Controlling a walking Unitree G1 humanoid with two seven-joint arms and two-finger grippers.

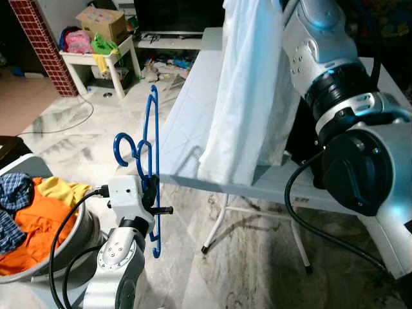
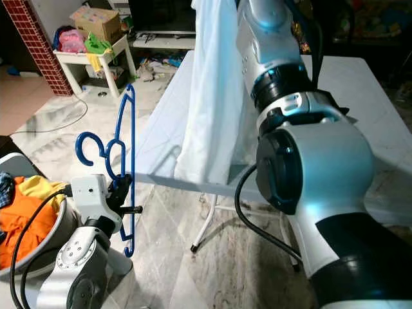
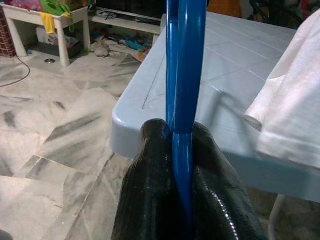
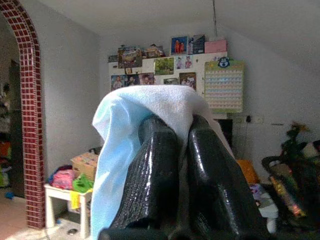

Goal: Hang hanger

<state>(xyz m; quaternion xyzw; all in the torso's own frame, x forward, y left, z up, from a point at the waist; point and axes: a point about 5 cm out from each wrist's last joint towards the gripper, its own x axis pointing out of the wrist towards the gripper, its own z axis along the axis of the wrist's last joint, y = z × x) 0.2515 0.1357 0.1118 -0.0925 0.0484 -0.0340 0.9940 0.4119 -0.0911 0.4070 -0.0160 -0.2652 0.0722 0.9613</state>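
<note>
Your left hand [image 1: 153, 193] pinches the blue hanger [image 1: 151, 151] upright beside the desk [image 1: 187, 129], hook toward the laundry basket [image 1: 64, 248]. Your right hand [image 4: 182, 135] grips the white shirt [image 1: 248, 90] above the desk.

Head stereo downward, both sharing table [image 1: 187, 122]

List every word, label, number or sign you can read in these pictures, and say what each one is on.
No text is legible.
Wall calendar: a grid of numbers, too small to read.
Posters and photos on the wall: any print is too blurred.
Cardboard box on the white side table: markings too small.
Blue hanger and white garment: no label seen.
</note>
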